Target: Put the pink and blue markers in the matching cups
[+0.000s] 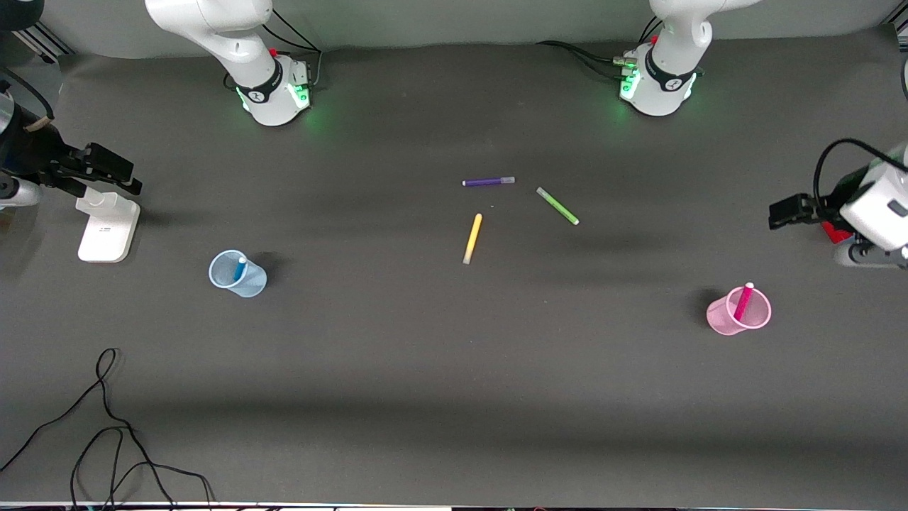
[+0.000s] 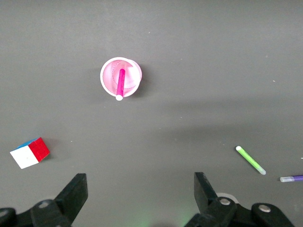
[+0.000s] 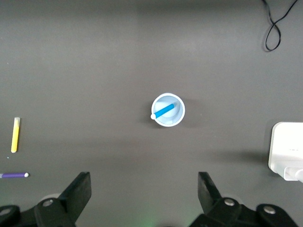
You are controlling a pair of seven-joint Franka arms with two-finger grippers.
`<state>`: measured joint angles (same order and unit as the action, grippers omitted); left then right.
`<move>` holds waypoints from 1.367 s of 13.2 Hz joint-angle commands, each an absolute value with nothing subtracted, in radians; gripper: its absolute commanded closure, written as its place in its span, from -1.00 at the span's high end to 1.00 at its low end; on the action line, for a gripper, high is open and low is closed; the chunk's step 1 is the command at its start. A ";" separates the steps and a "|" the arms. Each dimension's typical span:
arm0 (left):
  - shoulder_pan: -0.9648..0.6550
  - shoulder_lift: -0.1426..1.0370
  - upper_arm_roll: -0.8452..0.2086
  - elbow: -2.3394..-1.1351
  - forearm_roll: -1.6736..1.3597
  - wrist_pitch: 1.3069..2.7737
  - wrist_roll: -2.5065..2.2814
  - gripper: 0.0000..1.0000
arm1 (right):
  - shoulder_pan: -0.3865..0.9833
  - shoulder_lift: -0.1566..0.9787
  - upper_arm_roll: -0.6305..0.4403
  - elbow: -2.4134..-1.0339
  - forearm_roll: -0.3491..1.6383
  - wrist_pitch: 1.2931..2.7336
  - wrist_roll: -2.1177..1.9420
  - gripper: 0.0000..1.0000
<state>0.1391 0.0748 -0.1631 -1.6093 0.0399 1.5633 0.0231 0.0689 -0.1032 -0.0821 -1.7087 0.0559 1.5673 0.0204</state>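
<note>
The blue marker (image 1: 240,269) stands tilted in the pale blue cup (image 1: 237,274) toward the right arm's end of the table; both show in the right wrist view, marker (image 3: 164,111) in cup (image 3: 176,118). The pink marker (image 1: 743,301) stands tilted in the pink cup (image 1: 739,312) toward the left arm's end; the left wrist view shows marker (image 2: 120,83) and cup (image 2: 110,75). My right gripper (image 1: 106,170) (image 3: 144,182) is open and empty, up above the table's end. My left gripper (image 1: 791,211) (image 2: 139,182) is open and empty, up above the table's other end.
A purple marker (image 1: 488,182), a green marker (image 1: 557,206) and a yellow marker (image 1: 472,238) lie mid-table. A white stand (image 1: 108,226) sits below the right gripper. A colour cube (image 2: 31,152) lies near the left gripper. A black cable (image 1: 106,426) trails near the front edge.
</note>
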 commanded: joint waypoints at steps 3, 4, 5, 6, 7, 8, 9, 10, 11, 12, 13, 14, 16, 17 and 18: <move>0.009 0.005 -0.066 -1.661 0.015 1.585 0.011 0.99 | 0.100 -0.066 -0.126 -1.654 0.071 1.516 0.003 1.00; -0.017 0.005 -0.042 -1.661 0.015 1.583 0.012 0.99 | 0.089 -0.066 -0.127 -1.648 0.072 1.510 0.002 1.00; -0.018 0.003 -0.037 -1.661 0.014 1.582 0.012 0.99 | 0.074 -0.066 -0.127 -1.646 0.080 1.509 0.002 1.00; -0.014 0.000 -0.037 -1.661 -0.001 1.580 0.014 0.99 | 0.071 -0.067 -0.126 -1.644 0.089 1.509 0.000 1.00; -0.009 -0.002 -0.037 -1.661 -0.011 1.574 0.015 0.99 | 0.071 -0.066 -0.127 -1.640 0.089 1.509 0.003 1.00; -0.009 -0.002 -0.037 -1.658 -0.011 1.571 0.015 0.99 | 0.069 -0.066 -0.126 -1.634 0.087 1.509 -0.001 1.00; -0.009 -0.002 -0.037 -1.658 -0.014 1.571 0.020 0.99 | 0.069 -0.064 -0.126 -1.631 0.087 1.509 -0.002 1.00; -0.009 -0.002 -0.037 -1.658 -0.017 1.571 0.020 0.99 | 0.069 -0.064 -0.126 -1.629 0.087 1.509 -0.002 1.00; -0.009 -0.002 -0.037 -1.658 -0.017 1.569 0.021 0.99 | 0.069 -0.064 -0.126 -1.629 0.087 1.509 0.002 1.00; -0.009 -0.002 -0.035 -1.658 -0.017 1.566 0.021 0.99 | 0.069 -0.064 -0.126 -1.629 0.087 1.509 0.003 1.00; -0.009 -0.002 -0.035 -1.658 -0.017 1.565 0.021 0.99 | 0.069 -0.066 -0.126 -1.629 0.087 1.509 0.002 1.00; -0.009 -0.002 -0.035 -1.658 -0.017 1.563 0.021 0.99 | 0.069 -0.071 -0.126 -1.629 0.087 1.509 0.002 1.00; -0.009 -0.002 -0.035 -1.658 -0.017 1.563 0.020 0.99 | 0.069 -0.072 -0.127 -1.629 0.087 1.508 0.006 1.00; -0.009 -0.002 -0.037 -1.658 -0.017 1.563 0.020 0.99 | 0.071 -0.071 -0.123 -1.629 0.087 1.508 0.012 1.00; -0.009 -0.002 -0.035 -1.658 -0.017 1.563 0.020 0.99 | 0.071 -0.068 -0.120 -1.629 0.087 1.508 0.014 1.00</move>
<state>0.0088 0.0297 -0.0540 -1.6285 -0.0043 1.5626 0.0221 0.0761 -0.0772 -0.1254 -1.6515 0.0678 1.5276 0.0204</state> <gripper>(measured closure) 0.000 0.000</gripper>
